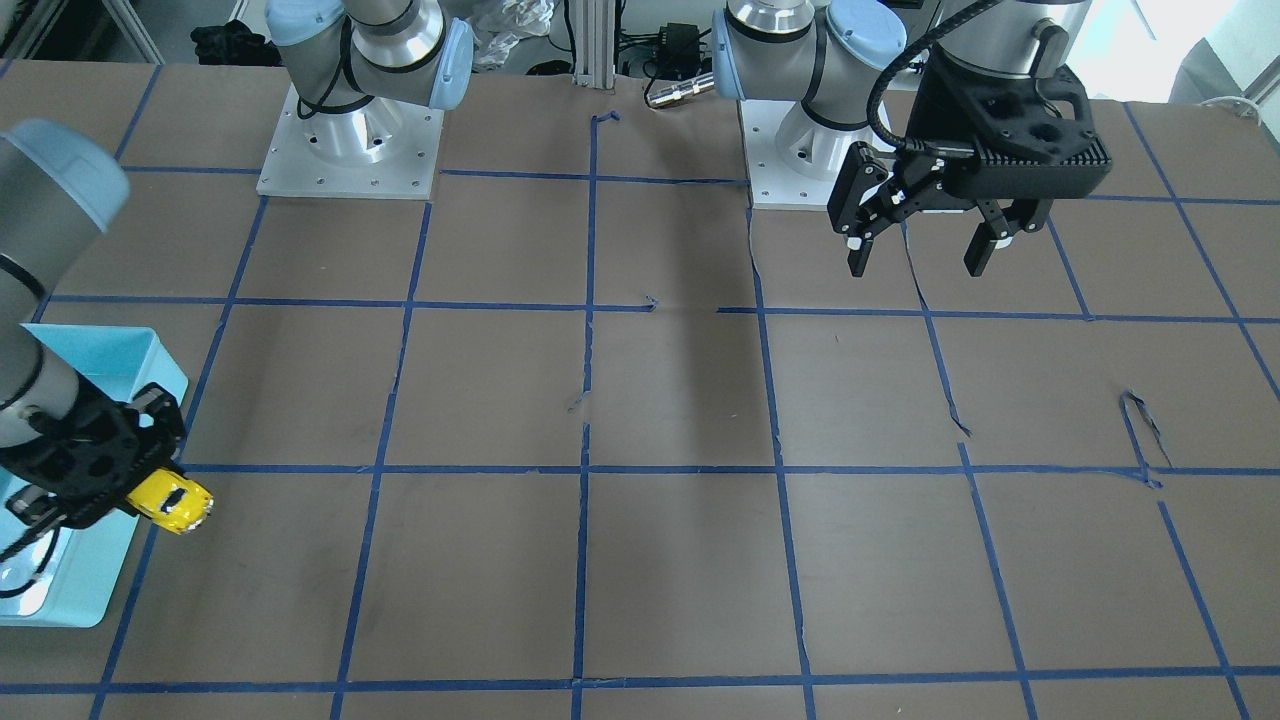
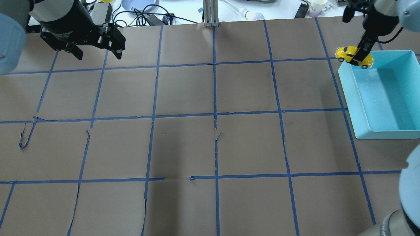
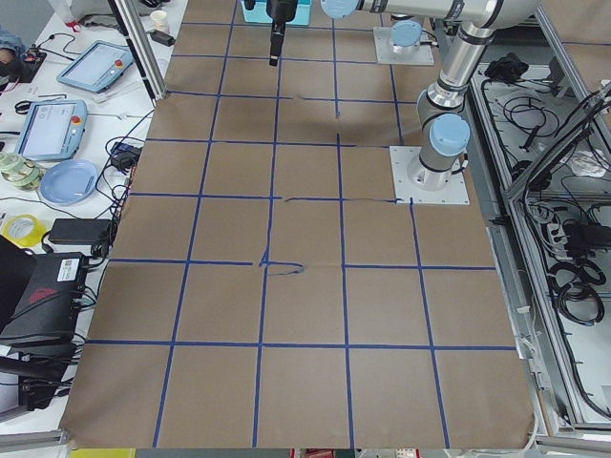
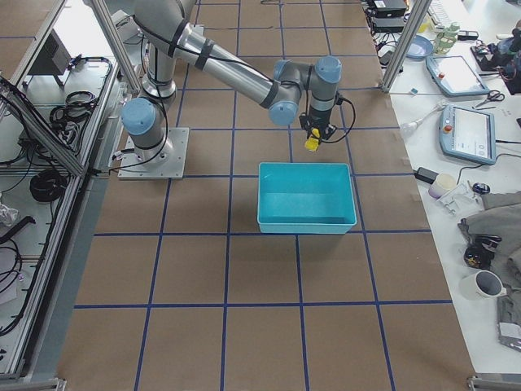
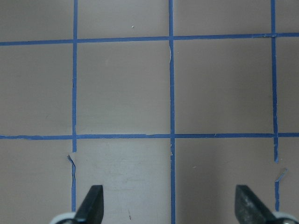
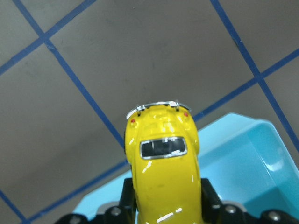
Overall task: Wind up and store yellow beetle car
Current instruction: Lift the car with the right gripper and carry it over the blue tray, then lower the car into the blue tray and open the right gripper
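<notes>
1. We see the right gripper (image 2: 357, 56) clamped on the yellow beetle car (image 2: 344, 51), holding it clear of the desk (image 2: 183, 91).
2. We see the car above one corner of the teal bin (image 2: 348, 95), one bumper end past the rim.
3. We see the left gripper (image 1: 918, 262) spread wide, holding nothing, well away across the desk.

Found no readable text, brand, number or sign in any view. Made out a lit pendant screen (image 3: 50, 127) and a red mark on a black case (image 3: 38, 291), both too small to read.
</notes>
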Robot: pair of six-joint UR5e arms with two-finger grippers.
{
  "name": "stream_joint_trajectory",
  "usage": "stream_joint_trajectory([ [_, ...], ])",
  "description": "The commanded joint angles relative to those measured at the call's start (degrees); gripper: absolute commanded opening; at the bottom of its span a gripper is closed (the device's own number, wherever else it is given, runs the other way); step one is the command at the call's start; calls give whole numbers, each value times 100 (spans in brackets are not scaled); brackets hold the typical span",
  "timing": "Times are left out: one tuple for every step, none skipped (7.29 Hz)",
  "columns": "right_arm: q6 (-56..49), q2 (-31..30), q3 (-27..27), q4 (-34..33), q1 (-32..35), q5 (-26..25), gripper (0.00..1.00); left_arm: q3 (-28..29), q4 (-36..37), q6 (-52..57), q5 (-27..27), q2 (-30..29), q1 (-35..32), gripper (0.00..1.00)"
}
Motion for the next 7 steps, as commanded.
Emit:
stream_joint_trajectory([
  [-1839, 197, -48, 81, -951, -16, 0, 7, 15, 9, 19, -10, 0, 100],
  [-2151, 476, 4, -111, -1120, -7, 0, 7, 50, 9, 19, -19, 0, 100],
  [-2389, 740, 127, -696, -1174, -33, 0, -1, 50, 9, 19, -19, 0, 100],
  [-2418, 917, 432, -1015, -1183, -16, 0, -2, 50, 0, 19, -10, 0, 100],
  [-2418, 936, 757, -1279, -1183, 28, 0, -2, 50, 0, 10, -10, 0, 100],
  [-2418, 945, 1048, -1691, -1174, 28, 0, -2, 50, 8, 10, -10, 0, 100],
  [-2392, 980, 1181, -1956, -1183, 37, 2, -2, 50, 0, 2, -1, 0, 100],
])
